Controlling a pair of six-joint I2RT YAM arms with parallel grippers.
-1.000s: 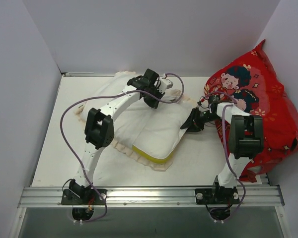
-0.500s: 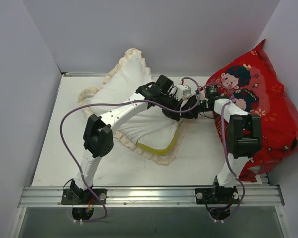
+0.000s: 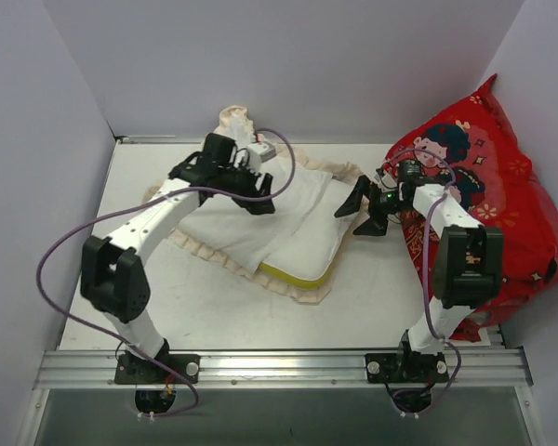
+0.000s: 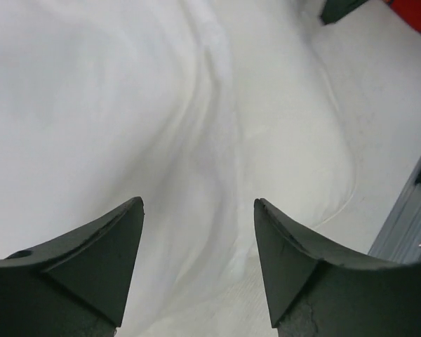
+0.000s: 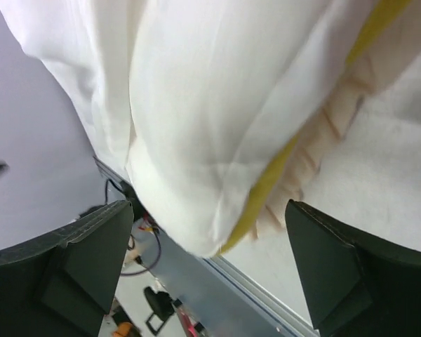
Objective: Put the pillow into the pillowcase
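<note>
Swinging back from the middle, the left gripper (image 3: 260, 202) is now hanging over the far left part of the bedding instead of crowding the right gripper (image 3: 355, 216). The frilled peak that was standing tall at the back half a second ago is lying much flatter.

Nearest the camera, the rail (image 3: 279, 368) is carrying both arm bases at the edge of the table (image 3: 214, 321). Just beyond it, the pillow (image 3: 302, 223) is lying slantwise on the middle of the table, its yellow strip (image 3: 293, 275) facing the near right. The pillowcase (image 3: 234, 121) is spreading under and around it, with the cream frill (image 3: 298, 294) peeking out below the yellow edge and along the left side. How much of the pillow is actually sitting inside the case I cannot tell.

Farther in, the left gripper is hovering above the pillow's far left corner. Its wrist view (image 4: 196, 203) is showing the fingers apart with nothing between them, only creased white fabric (image 4: 196, 105) beneath; whether they are touching it is unclear. The right gripper is rising just beside the pillow's far right corner, likewise spread and gripping nothing. In its own view (image 5: 209, 207) the pillow (image 5: 196, 105) is bulging beyond the gap, with the yellow strip (image 5: 266, 184) and the frill (image 5: 330, 119) running along one side.

At the back, a bunched corner of the case is humping up by the wall, and the red cushion (image 3: 507, 195) is leaning in the right corner behind the right arm.
</note>
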